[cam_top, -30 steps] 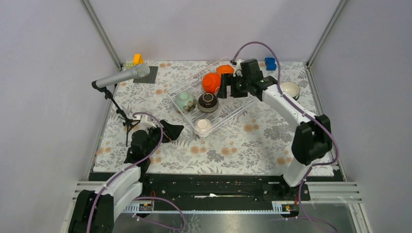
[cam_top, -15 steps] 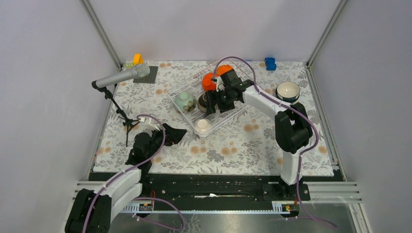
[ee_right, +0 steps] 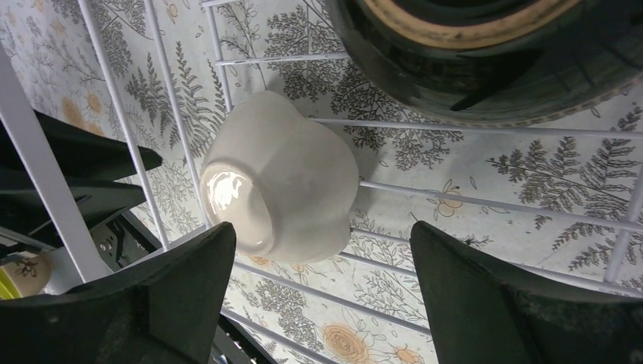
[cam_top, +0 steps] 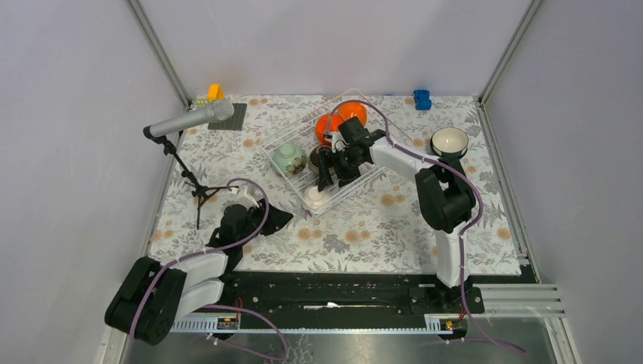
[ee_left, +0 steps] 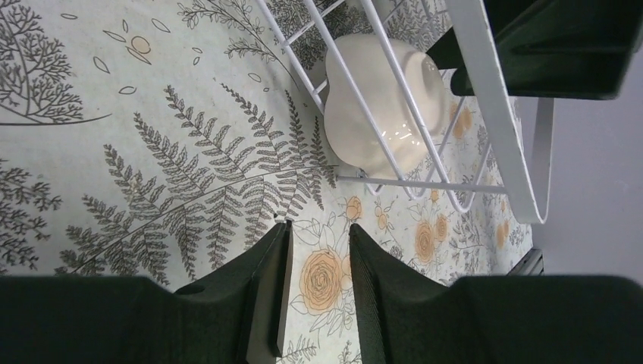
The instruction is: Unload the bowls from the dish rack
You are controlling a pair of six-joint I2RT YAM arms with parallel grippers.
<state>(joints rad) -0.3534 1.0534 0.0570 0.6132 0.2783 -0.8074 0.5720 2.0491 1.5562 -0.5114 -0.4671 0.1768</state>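
The right gripper [ee_right: 322, 231] hung wide open and empty over the white bowl [ee_right: 280, 178], which lay in the near corner of the dish rack [cam_top: 292, 184], close to the dark brown bowl [ee_right: 485, 53]. The left gripper [ee_left: 318, 227] was low over the table [ee_left: 114, 167] just outside that corner, its jaws a narrow gap apart and holding nothing.

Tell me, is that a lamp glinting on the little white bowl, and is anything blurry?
Right wrist view: yes, a bright glare patch sits on the white bowl, and the glossy dark bowl mirrors light too. Left wrist view: only small glints on the same bowl, nothing obviously blurred. Top view: even light, faint shadows.
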